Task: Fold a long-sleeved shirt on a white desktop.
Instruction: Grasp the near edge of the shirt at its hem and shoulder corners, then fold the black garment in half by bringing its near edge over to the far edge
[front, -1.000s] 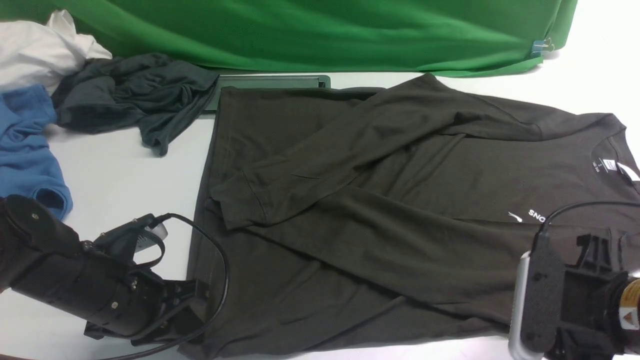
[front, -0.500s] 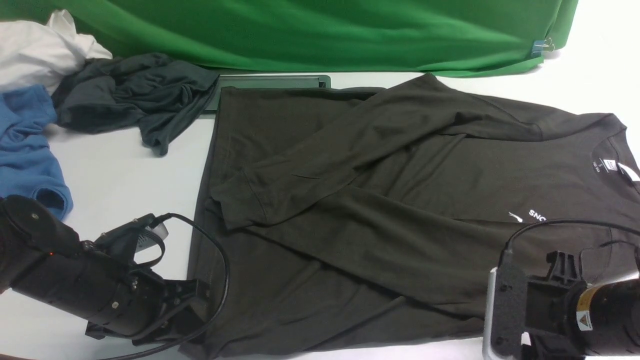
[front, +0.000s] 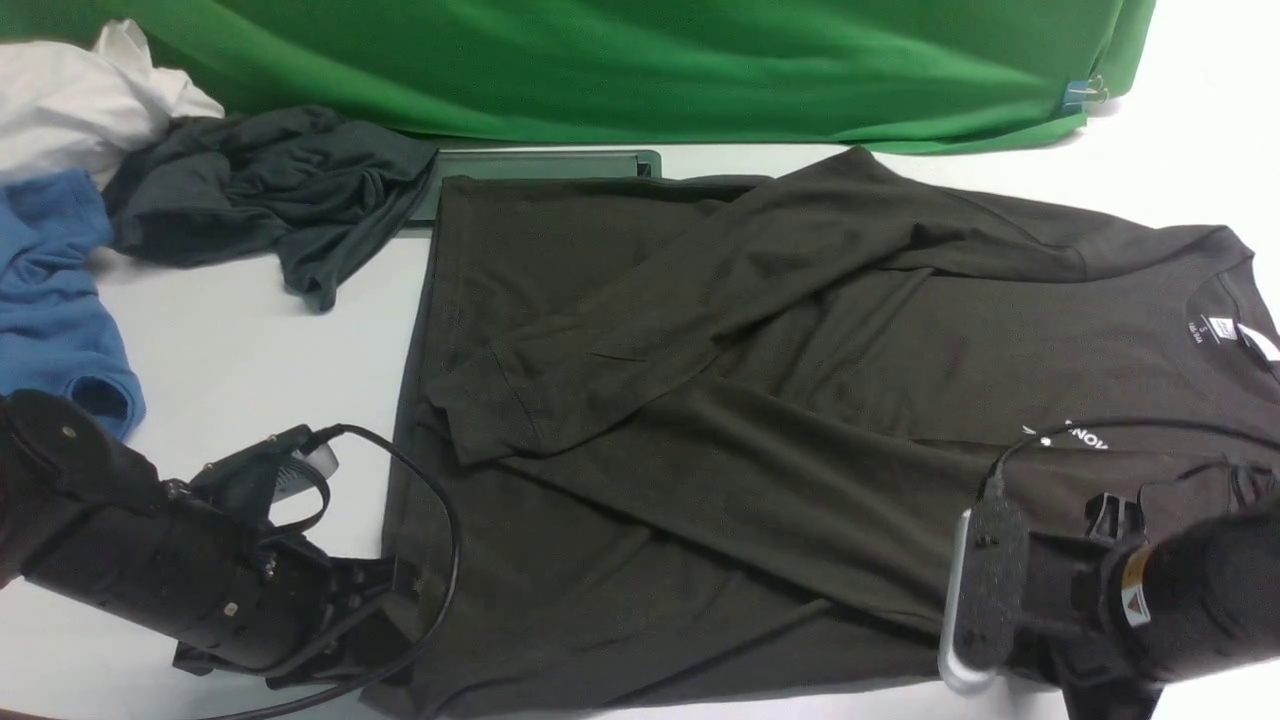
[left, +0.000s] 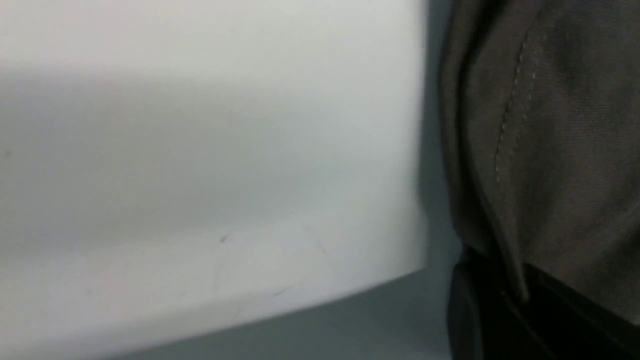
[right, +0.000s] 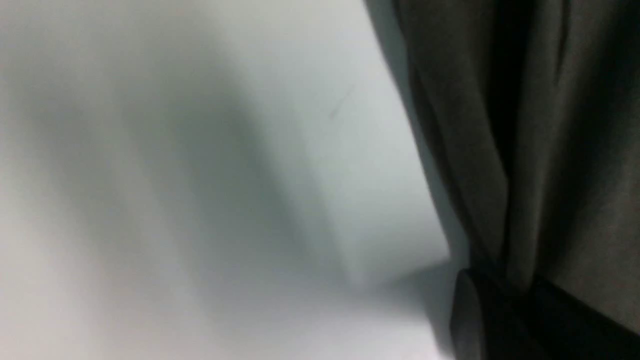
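The long-sleeved shirt (front: 760, 420) is a fine, matte, very dark olive-brown knit, spread nearly flat across the middle and right of the white desktop (front: 250, 340), collar to the right, hem to the left. Its two long sleeves lie folded over the body in soft diagonal creases; one ribbed cuff (front: 470, 410) ends near the hem. Small white lettering (front: 1085, 438) marks the chest and a white label (front: 1218, 330) sits inside the neck. The desktop is smooth and matte, with one rectangular grey metal-framed hatch (front: 545, 163) at the shirt's far edge.

The left gripper (left: 520, 300) is clamped on the stitched hem at the near left corner. The right gripper (right: 505, 295) is pinched onto a fold of the shirt's near edge, by the chest.

Three crumpled garments lie far left: one charcoal (front: 260, 190), one blue (front: 50, 290), one white (front: 70, 110). One draped green cloth (front: 640, 60) backs the scene
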